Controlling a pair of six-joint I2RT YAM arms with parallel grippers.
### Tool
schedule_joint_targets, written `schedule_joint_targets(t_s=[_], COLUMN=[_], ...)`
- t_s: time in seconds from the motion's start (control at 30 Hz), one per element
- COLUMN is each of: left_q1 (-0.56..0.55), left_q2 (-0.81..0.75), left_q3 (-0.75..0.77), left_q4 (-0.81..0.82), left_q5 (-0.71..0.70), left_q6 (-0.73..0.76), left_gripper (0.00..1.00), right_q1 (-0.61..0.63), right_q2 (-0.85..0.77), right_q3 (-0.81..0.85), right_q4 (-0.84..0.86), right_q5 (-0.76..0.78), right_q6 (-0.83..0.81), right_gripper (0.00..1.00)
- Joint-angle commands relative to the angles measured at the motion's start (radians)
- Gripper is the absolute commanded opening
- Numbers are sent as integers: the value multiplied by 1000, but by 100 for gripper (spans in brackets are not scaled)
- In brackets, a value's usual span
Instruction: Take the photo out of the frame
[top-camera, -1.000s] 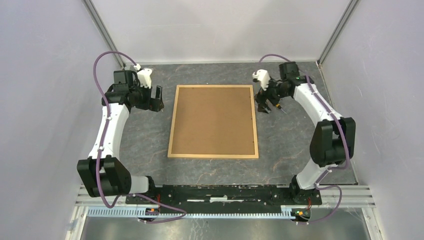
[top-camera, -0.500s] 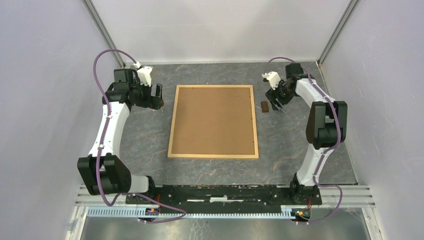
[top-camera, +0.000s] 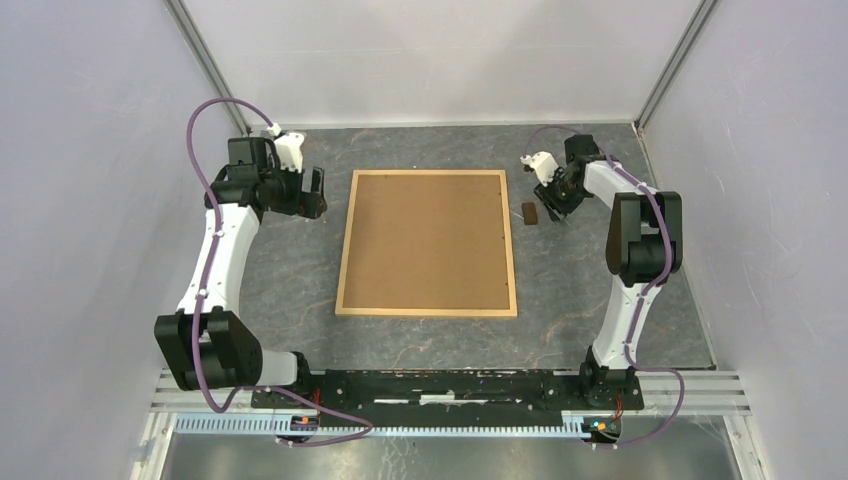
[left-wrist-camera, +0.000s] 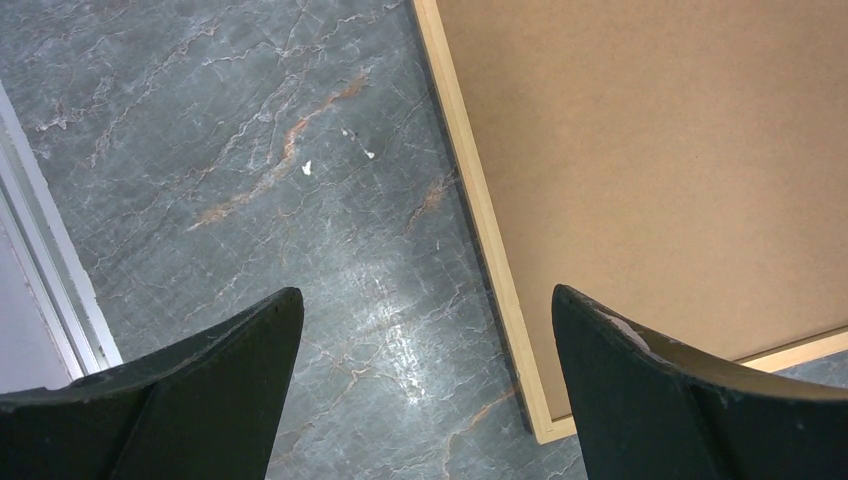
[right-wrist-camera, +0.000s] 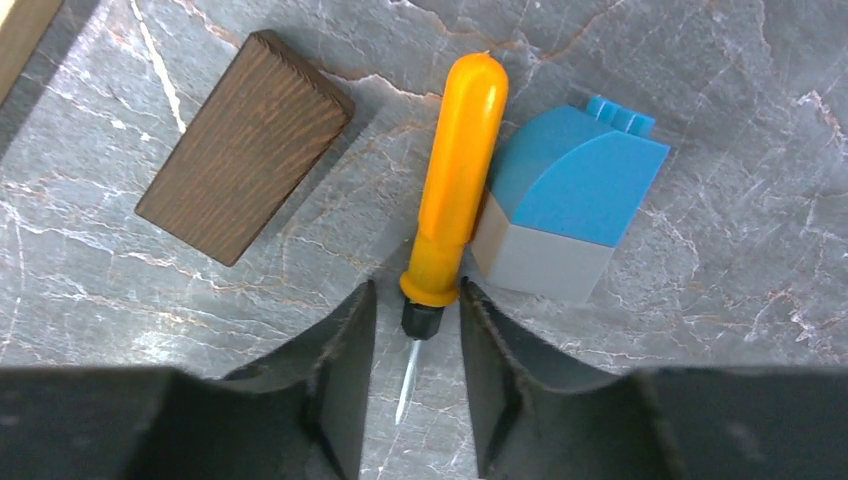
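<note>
**Enclosure and surface.** Pale walls on three sides; grey marbled table (top-camera: 300, 290).

**Frame** (top-camera: 425, 311). Lies flat at the table's centre, face down, with a narrow light-wood rim around a plain brown backing board (top-camera: 427, 240). The photo is not visible; presumably it is shut in beneath the board.

**Left gripper** (left-wrist-camera: 425, 293). Hangs just beside the frame's far left corner. Its jaws are spread wide and hold nothing.

**Right gripper** (right-wrist-camera: 415, 300). Low over the table, right of the frame. Its jaws stand partway apart, straddling the tool's dark neck, with a gap visible on one side, so no firm pinch shows.

**Blue-and-grey block** (right-wrist-camera: 570, 200). Touches the tool's handle.

**Small brown block** (right-wrist-camera: 245, 145). Just beside the tool, on the frame side.

**Orange-handled pointed tool** (right-wrist-camera: 458, 170). Flat on the table, tip toward the gripper.

**Handling note.** The step looks like picking up the tool to free the backing.
- Seat the fingers on the thicker handle end, since the neck is slim and could slip.
- Square the jaws to the shaft.
- Lift straight up to avoid dragging either block.
</note>
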Motion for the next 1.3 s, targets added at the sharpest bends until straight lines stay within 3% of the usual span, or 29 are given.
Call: schedule_joint_targets(t_s=[0.0, 0.33, 0.6, 0.83, 0.93, 1.07, 1.27], left_q1=[-6, -11, -11, -64, -167, -291, -391], left_q2=[-29, -20, 63, 226, 196, 112, 30], left_q3=[44, 84, 391, 689, 650, 473, 226], left_q4=[7, -2, -109, -462, -476, -364, -21], left_q5=[-9, 7, 81, 542, 600, 633, 677], left_q6=[17, 10, -27, 19, 62, 65, -167], left_gripper=[100, 100, 100, 100, 100, 100, 99], right_q1=[-32, -48, -40, 82, 170, 263, 351], right_q2=[9, -134, -261, -282, -253, -246, -256], right_q3=[-17, -91, 62, 233, 291, 276, 246], right_q4=[42, -5, -118, -196, -314, -427, -486], right_q5=[11, -76, -355, -655, -733, -838, -917], right_q6=[-13, -27, -1, 79, 32, -50, -107], right_gripper=[39, 0, 0, 0, 0, 0, 0])
